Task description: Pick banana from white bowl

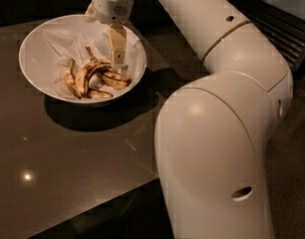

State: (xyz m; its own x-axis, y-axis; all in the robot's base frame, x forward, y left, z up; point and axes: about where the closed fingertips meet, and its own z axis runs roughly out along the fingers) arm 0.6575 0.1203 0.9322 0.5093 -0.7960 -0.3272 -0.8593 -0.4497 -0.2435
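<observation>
White plastic fills the right half of the single camera view: the robot's one arm point(217, 133) rises from the lower right and reaches to the upper left, ending in the claw point(118, 59), which hangs inside the right part of the white bowl point(33, 46), low over the fruit. Whether the claw is spread or pressed together I cannot tell from this angle; it does not appear to be holding anything. The bowl sits at the upper left of the frame on a dark glossy surface point(68, 153), lined with crumpled white paper point(58, 39). The banana point(86, 77), the plumpest and yellowest of the heap, lies in the bowl's lower middle, not lifted. Its curved long axis runs from an upper-right end close by the claw's tip down to the lower left. So the fruit lies just left of and below the claw in the frame, near but probably not touching, though depth is hard to read here. Thinner, darker bananas point(115, 79) crowd it on both sides, one directly under the claw. The coming move likely needs a short shift to the lower left, with the grip set across that diagonal.
</observation>
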